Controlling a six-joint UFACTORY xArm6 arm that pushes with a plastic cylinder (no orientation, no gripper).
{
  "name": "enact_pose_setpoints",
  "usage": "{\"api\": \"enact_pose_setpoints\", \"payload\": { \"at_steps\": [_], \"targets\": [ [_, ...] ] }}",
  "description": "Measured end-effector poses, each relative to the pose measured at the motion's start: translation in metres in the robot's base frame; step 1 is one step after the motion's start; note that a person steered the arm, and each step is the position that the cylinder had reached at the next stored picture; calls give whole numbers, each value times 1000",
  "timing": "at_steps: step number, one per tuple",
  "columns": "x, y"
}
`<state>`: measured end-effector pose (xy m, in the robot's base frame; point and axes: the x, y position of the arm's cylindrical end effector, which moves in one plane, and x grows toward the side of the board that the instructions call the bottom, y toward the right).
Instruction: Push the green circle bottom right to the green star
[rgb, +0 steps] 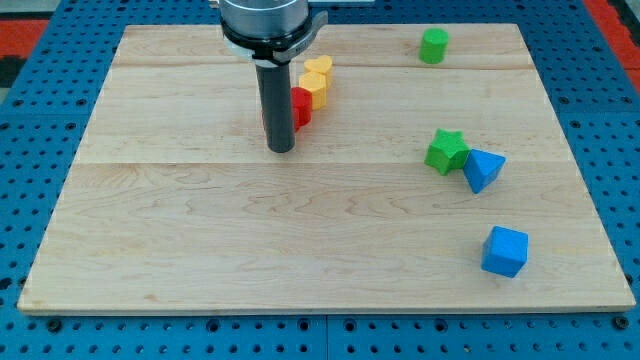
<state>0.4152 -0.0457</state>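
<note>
The green circle (434, 45) sits near the view's top right on the wooden board (200, 230). The green star (446, 150) lies at the right, touching a blue triangle (484, 169) on its lower right. My tip (281, 149) rests on the board left of centre, far to the left of both green blocks. It stands just left of a red block (301, 106).
Two yellow blocks, one (318, 68) above the other (315, 90), line up with the red block right of the rod. A blue cube (504, 251) sits at the lower right. The board lies on a blue pegboard (40, 130).
</note>
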Motion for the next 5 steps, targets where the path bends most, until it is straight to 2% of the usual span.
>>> {"api": "enact_pose_setpoints", "payload": {
  "at_steps": [1, 4, 5],
  "targets": [
    [2, 35],
    [-85, 210],
    [-130, 247]
  ]
}}
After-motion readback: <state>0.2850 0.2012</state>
